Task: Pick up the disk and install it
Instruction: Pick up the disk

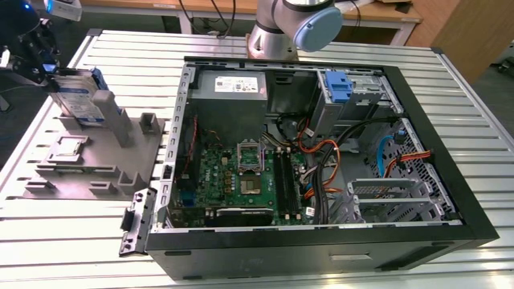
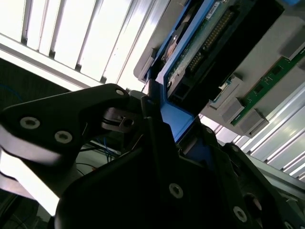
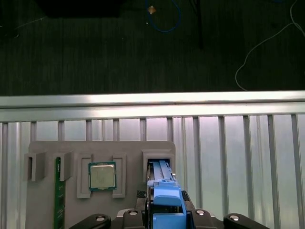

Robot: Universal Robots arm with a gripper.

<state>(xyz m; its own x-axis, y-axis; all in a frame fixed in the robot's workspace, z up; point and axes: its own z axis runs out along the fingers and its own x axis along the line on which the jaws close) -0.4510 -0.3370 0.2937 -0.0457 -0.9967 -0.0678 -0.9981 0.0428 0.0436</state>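
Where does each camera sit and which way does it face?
Exterior view: above the table, looking down on the open computer and grey holder; arm and hand show.
First wrist view: on the arm, looking down over the hand at the disk in the holder.
Second wrist view: on the arm, close along the hand and disk.
All share the disk.

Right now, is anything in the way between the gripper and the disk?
Nothing visible stands between them. The gripper is right on the disk, shut on its blue rail. The disk's other end sits in a slot of the grey holder.
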